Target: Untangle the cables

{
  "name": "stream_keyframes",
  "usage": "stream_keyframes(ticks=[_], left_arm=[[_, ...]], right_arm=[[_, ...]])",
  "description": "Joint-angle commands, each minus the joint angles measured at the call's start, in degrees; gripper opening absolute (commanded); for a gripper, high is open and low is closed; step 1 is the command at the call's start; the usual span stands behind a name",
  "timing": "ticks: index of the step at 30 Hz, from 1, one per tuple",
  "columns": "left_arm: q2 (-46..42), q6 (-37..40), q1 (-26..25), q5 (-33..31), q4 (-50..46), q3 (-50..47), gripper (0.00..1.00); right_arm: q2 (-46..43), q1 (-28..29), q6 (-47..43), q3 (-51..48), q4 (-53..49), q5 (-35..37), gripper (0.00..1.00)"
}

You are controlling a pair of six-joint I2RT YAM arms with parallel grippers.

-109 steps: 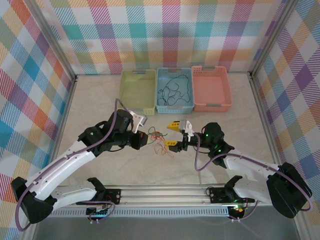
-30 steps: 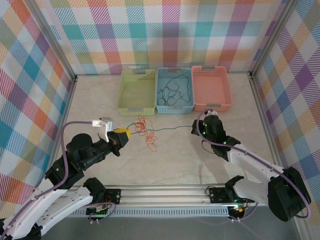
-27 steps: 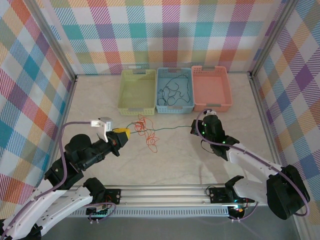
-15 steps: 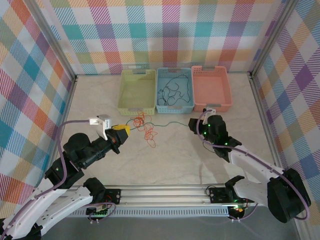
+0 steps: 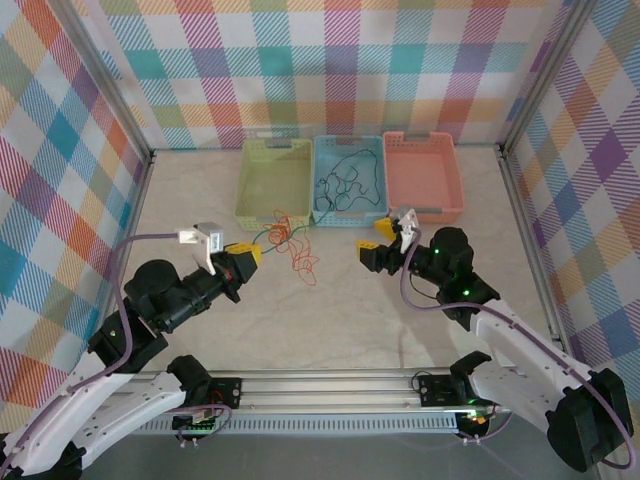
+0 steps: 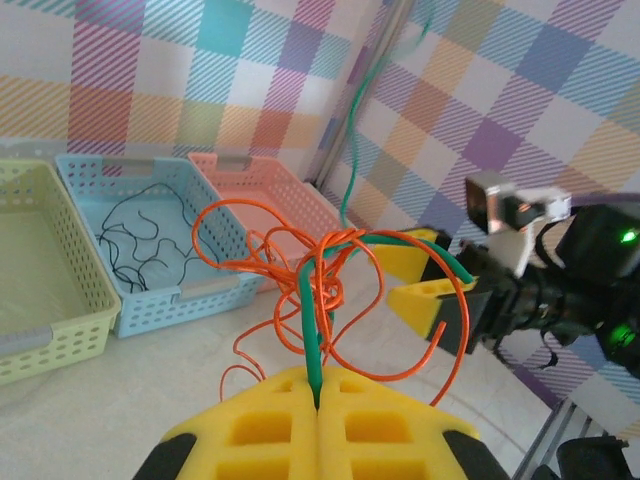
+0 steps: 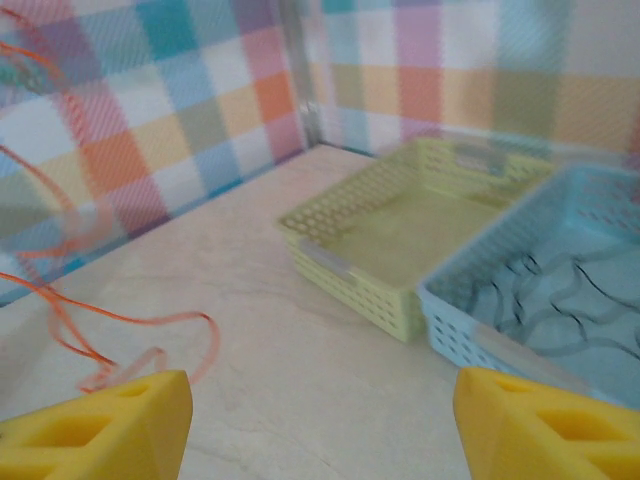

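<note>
Pinching the green cable (image 6: 307,325) in the left gripper (image 6: 318,402), with yellow pads (image 6: 390,425) pressed flat together on the strand. Carrying the orange-red cable (image 6: 345,285) looped and snarled around that green strand just above the pads, while trailing its lower coils onto the table (image 5: 330,310) in front of the yellow-green basket (image 5: 272,218).

Spreading the right gripper (image 5: 374,237) wide, with nothing between its fingers, after meeting the far end of the green cable half a second ago, when it was stretched taut across the table. Letting that end spring back toward the left side and curl upward in the left wrist view.

Reaching forward and to the right with the left arm, elbow low, wrist a little nearer the baskets than before. Pointing the right gripper leftward at the tangle, lifted off the table near the front corner of the blue basket (image 5: 350,220). Leaving the black cables (image 5: 340,185) lying inside that basket.
</note>
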Motion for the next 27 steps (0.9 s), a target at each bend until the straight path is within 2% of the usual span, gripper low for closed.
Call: stream_keyframes(ticks=[1,5,10,14,22,27], left_arm=[[0.1,0.7,0.4,1.0,0.1,1.8,0.00],[0.4,0.1,0.4,1.8,1.1,0.5,0.00],[0.4,-0.7,0.3,1.3,2.7,-1.2,0.00],[0.9,-0.8,0.4,1.5,4.6,-1.6,0.00],[1.8,-0.8,0.4,1.6,4.2,-1.1,0.00],[2.0,-0.7,0.4,1.8,4.8,-1.7,0.00]], right_arm=[[0.6,1.0,-1.3,3.7,2.2,-7.5,0.70],[3.7,3.7,6.2,4.1,7.7,-7.6,0.73],[10.3,6.6,28.3,7.5,7.6,3.7,0.74],[13.8,7.7,41.0,6.5,17.0,3.8,0.72],[15.4,10.4,52.5,7.5,18.6,6.5,0.71],[18.6,10.6,59.9,9.0,23.6,7.2,0.70]])
